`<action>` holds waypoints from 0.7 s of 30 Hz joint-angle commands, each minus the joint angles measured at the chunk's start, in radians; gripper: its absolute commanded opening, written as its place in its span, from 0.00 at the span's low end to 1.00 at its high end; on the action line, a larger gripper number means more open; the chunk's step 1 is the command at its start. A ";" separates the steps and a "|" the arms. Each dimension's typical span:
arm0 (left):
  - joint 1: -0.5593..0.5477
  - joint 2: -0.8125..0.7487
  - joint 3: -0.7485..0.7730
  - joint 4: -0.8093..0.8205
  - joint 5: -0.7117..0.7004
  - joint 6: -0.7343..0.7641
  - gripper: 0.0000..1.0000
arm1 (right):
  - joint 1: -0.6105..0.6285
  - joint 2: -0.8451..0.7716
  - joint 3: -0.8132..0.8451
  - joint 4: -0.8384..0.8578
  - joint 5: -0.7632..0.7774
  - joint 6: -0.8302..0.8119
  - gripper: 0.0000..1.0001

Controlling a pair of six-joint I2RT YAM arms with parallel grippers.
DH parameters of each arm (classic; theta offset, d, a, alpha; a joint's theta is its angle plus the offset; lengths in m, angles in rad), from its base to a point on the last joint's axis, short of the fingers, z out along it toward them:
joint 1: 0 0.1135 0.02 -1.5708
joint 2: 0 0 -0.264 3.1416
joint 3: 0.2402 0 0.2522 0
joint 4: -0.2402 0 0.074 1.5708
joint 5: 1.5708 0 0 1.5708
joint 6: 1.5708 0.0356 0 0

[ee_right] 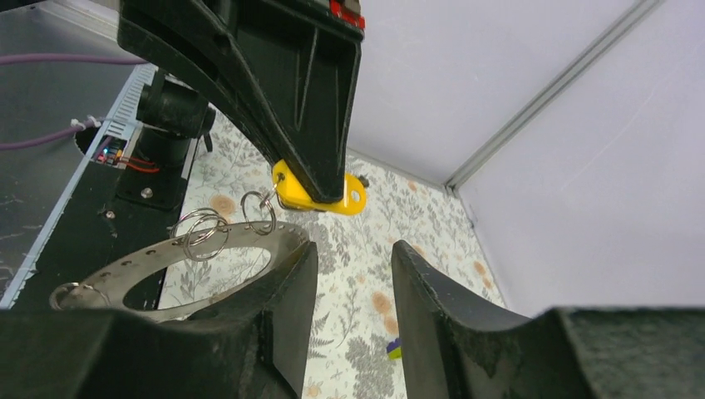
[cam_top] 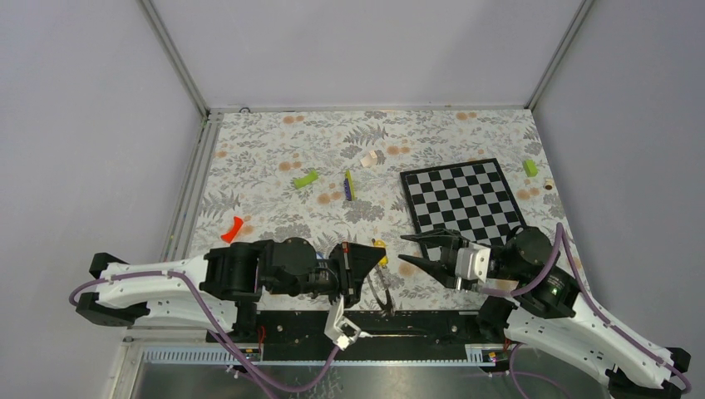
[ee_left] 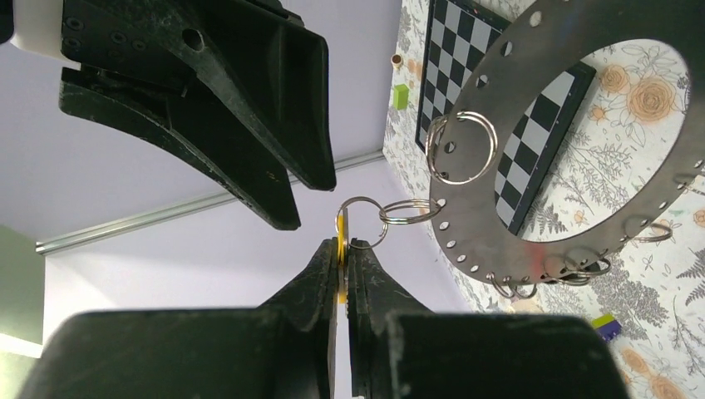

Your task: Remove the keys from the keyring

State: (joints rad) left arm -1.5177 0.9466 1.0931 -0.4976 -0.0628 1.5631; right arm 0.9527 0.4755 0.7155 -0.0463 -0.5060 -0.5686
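My left gripper (ee_left: 345, 245) is shut on a yellow key tag (ee_left: 342, 252) and holds it above the table. Two small split rings (ee_left: 384, 216) link that yellow key (ee_right: 320, 193) to the keyring (ee_left: 499, 208), a large grey metal hoop with holes that hangs beside the fingers. Several more small split rings (ee_left: 574, 270) hang from the hoop's lower edge. My right gripper (ee_right: 353, 249) stands open just right of the tag, with nothing between its fingers; the keyring (ee_right: 166, 258) hangs clear of them. From above, the left gripper (cam_top: 376, 256) and right gripper (cam_top: 402, 250) face each other, with the keyring (cam_top: 384, 293) hanging below.
A checkered board (cam_top: 465, 199) lies at the right. Lime-green blocks (cam_top: 306, 179) (cam_top: 529, 167) and a thin yellow-green and purple stick (cam_top: 350, 184) lie farther back. A red tag (cam_top: 233, 227) rests on the floral cloth at the left. Grey walls enclose the table.
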 commanded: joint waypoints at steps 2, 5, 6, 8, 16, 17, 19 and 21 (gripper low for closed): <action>-0.009 -0.029 0.050 0.126 0.051 -0.043 0.00 | -0.002 0.015 0.006 0.141 -0.095 -0.034 0.42; -0.009 -0.032 0.049 0.136 0.058 -0.059 0.00 | -0.002 0.022 -0.001 0.182 -0.135 -0.032 0.41; -0.009 -0.032 0.047 0.140 0.058 -0.061 0.00 | -0.002 0.026 0.001 0.188 -0.148 -0.032 0.41; -0.009 -0.034 0.044 0.147 0.058 -0.066 0.00 | -0.002 0.033 0.005 0.187 -0.161 -0.036 0.41; -0.009 -0.044 0.049 0.189 0.092 -0.086 0.00 | -0.002 0.054 0.010 0.163 -0.185 -0.074 0.40; -0.009 -0.045 0.049 0.194 0.094 -0.091 0.00 | -0.002 0.057 0.012 0.162 -0.187 -0.080 0.40; -0.009 -0.045 0.049 0.201 0.094 -0.095 0.00 | -0.002 0.064 0.015 0.161 -0.191 -0.088 0.40; -0.009 -0.045 0.052 0.202 0.098 -0.100 0.00 | -0.002 0.070 0.018 0.172 -0.193 -0.089 0.40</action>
State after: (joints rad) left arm -1.5215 0.9306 1.0935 -0.3981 0.0044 1.4841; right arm 0.9527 0.5304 0.7147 0.0750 -0.6750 -0.6315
